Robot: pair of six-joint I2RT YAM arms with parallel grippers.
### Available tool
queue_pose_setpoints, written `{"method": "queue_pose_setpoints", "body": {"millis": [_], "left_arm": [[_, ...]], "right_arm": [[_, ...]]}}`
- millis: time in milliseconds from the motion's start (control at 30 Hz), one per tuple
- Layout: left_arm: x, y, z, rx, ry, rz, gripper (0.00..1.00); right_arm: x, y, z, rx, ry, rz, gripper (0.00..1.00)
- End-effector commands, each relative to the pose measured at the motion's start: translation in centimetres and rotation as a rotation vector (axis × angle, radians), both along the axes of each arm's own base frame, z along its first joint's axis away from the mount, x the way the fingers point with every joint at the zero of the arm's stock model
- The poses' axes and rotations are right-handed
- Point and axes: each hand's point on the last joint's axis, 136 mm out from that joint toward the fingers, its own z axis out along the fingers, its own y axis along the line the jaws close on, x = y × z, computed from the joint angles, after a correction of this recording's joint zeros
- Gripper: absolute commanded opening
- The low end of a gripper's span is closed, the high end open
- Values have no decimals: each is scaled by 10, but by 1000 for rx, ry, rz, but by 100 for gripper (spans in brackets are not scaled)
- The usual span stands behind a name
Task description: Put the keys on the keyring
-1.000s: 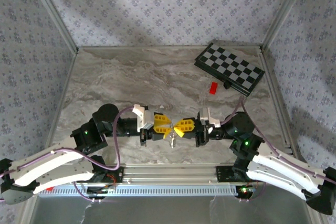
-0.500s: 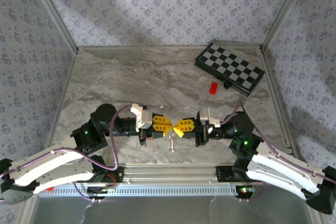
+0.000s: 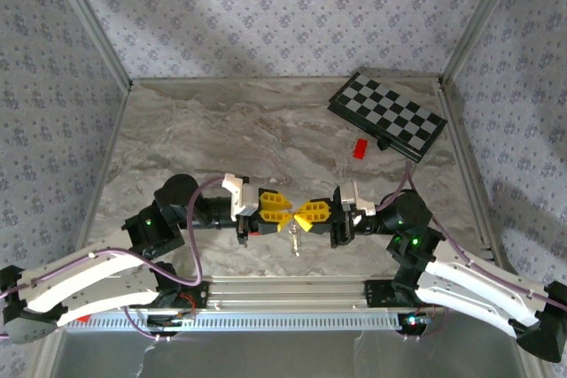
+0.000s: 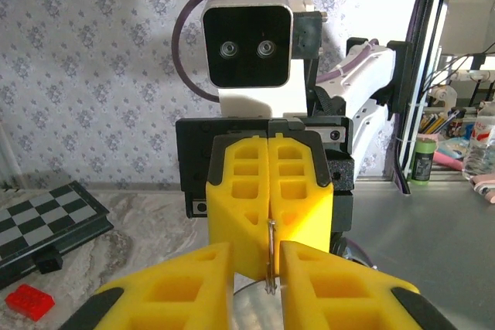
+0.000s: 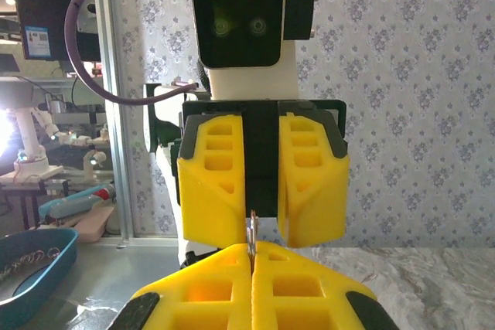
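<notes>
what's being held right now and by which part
The right gripper pinches the keyring by its edge between shut fingertips; the left gripper stands open, clamping nothing.

The chessboard (image 3: 387, 115) fills the far right corner of the table (image 3: 221, 130), a red block (image 3: 361, 149) just off its near-left edge; left of it the marble lies bare. Nearer than the chessboard, the left gripper (image 3: 286, 211) and right gripper (image 3: 299, 214) meet tip to tip, the keyring (image 4: 270, 256) between them

Yellow fingers (image 3: 275, 207), black-and-white chequered board (image 3: 387, 115), red block (image 3: 361, 149) (grey marbled table (image 3: 221, 130)).
</notes>
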Motion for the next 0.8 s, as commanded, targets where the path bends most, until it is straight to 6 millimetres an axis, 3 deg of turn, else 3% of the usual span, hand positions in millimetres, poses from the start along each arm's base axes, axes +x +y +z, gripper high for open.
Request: {"method": "queue_pose_setpoints", "body": {"millis": [0,200,400,567,667,733,767], "left_arm": [[-3,1,7,-26,-8,-23,20],[-4,-1,6,-26,-8,-34,14],[-6,-2,6,-22,-8,-45,0],[-7,0,6,-15,-16,-45,0],[-6,2,5,4,-27,-34,0],[-5,4,4,16,-38,-22,0],[-5,5,5,21,-46,-18,0]], "right_arm": [[-3,-7,12,57,-16,2,0],[-3,-7,10,60,-11,1,0],[-2,-7,11,65,-13,-1,0],[-1,-7,9,54,-9,-13,0],[4,-7,5,11,-9,-53,12],[7,-7,-1,-40,-17,-88,31],[6,-6,-4,-68,-25,-98,35]]}}
